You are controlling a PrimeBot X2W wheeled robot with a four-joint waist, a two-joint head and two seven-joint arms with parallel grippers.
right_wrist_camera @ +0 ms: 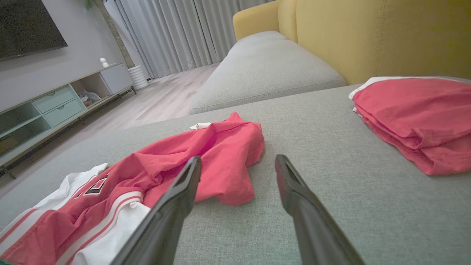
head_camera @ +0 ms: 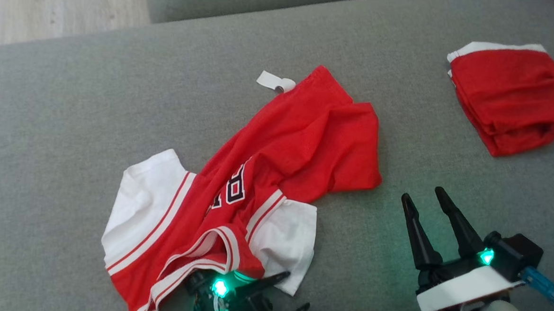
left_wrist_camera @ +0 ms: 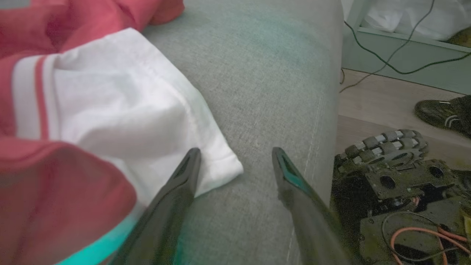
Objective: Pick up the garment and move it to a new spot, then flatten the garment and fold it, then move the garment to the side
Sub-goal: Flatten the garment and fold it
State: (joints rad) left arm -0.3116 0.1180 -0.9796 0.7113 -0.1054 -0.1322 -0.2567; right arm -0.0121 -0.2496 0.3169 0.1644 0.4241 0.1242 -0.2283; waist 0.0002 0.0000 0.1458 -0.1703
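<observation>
The garment point(head_camera: 277, 155), a red jersey with white sleeves and black lettering, lies crumpled on the grey sofa cushion point(head_camera: 70, 116). My left gripper point(head_camera: 298, 290) stands open at the garment's near edge, just beside the white sleeve point(head_camera: 284, 241). In the left wrist view the left gripper point(left_wrist_camera: 235, 151) hovers low over the cushion, and the sleeve's corner point(left_wrist_camera: 217, 165) lies against its left finger. To the right of the garment my right gripper point(head_camera: 422, 194) is open over bare cushion. In the right wrist view the right gripper point(right_wrist_camera: 238, 158) points toward the garment's red hem point(right_wrist_camera: 228, 154), with nothing between its fingers.
A second red garment point(head_camera: 512, 96), folded, lies at the back right of the cushion. A white tag point(head_camera: 275, 81) sticks out at the crumpled jersey's far end. The cushion's edge, my base point(left_wrist_camera: 397, 173), cables and a shoe point(left_wrist_camera: 441, 112) on the floor show in the left wrist view.
</observation>
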